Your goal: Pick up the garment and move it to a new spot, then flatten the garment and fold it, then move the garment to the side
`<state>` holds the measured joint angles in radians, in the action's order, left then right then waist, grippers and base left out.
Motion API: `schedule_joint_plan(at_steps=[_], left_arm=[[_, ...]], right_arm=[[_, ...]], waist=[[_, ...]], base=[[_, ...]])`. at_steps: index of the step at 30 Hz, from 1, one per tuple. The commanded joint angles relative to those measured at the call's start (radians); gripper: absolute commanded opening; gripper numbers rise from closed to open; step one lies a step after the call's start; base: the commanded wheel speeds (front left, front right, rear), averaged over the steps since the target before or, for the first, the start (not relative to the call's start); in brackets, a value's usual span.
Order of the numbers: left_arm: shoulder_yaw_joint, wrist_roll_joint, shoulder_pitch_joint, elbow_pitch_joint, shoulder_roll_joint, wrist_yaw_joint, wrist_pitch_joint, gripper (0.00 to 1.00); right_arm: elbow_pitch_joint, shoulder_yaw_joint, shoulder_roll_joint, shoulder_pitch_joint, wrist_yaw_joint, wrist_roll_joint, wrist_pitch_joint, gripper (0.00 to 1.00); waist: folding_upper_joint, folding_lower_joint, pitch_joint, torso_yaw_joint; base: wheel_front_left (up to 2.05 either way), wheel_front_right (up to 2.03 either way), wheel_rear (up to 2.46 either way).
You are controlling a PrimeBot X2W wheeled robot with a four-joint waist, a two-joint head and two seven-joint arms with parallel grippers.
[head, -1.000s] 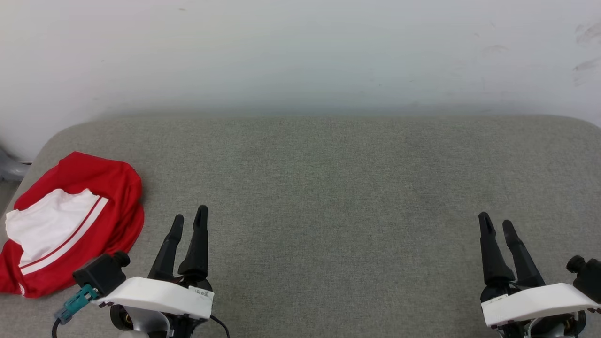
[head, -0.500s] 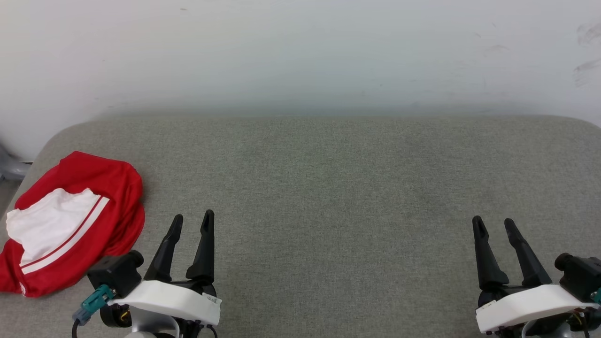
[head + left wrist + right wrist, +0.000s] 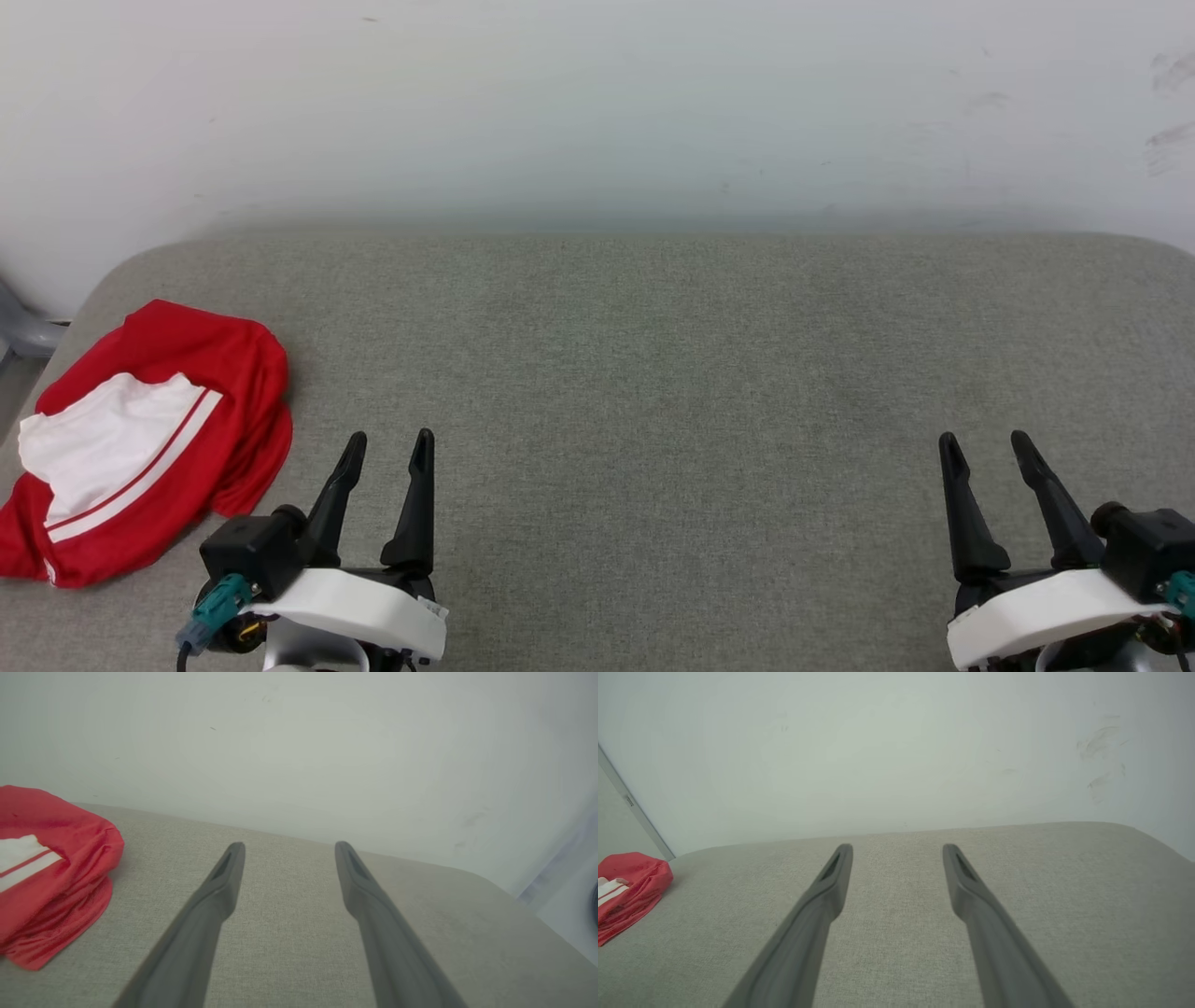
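Leftmost on gray pad (image 3: 653, 373), near its left edge: shirt (image 3: 140, 439), bunched, red, white sleeve up. Left gripper (image 3: 390, 441) just beside shirt, not touching, fingers spread, empty. Right gripper (image 3: 985, 439) near pad's right edge, well apart, spread, empty.

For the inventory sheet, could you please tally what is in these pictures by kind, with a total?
Garments: 1, the red and white garment
Grippers: 2, the left gripper and the right gripper, both with jaws open
Padded surfaces: 1, the grey padded surface
Total: 4
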<state>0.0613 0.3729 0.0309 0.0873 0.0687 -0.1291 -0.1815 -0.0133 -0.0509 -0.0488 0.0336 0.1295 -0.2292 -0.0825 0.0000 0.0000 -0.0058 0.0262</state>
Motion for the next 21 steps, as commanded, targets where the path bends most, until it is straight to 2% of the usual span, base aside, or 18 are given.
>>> schedule_joint_plan(at_steps=[1, 21], left_arm=[[0.003, -0.027, -0.002, -0.001, 0.004, -0.002, -0.012, 1.00], [0.006, -0.158, 0.003, 0.056, -0.003, -0.002, -0.052, 1.00]], right_arm=[[-0.017, -0.004, -0.002, 0.005, 0.002, 0.033, 0.003, 1.00], [-0.040, -0.029, -0.002, 0.030, 0.001, 0.163, 0.022, 1.00]], waist=[[0.0000, 0.0000, -0.001, 0.000], [0.0000, 0.0000, -0.005, 0.003]], base=[[0.00, 0.00, 0.00], [0.00, 0.00, 0.00]])
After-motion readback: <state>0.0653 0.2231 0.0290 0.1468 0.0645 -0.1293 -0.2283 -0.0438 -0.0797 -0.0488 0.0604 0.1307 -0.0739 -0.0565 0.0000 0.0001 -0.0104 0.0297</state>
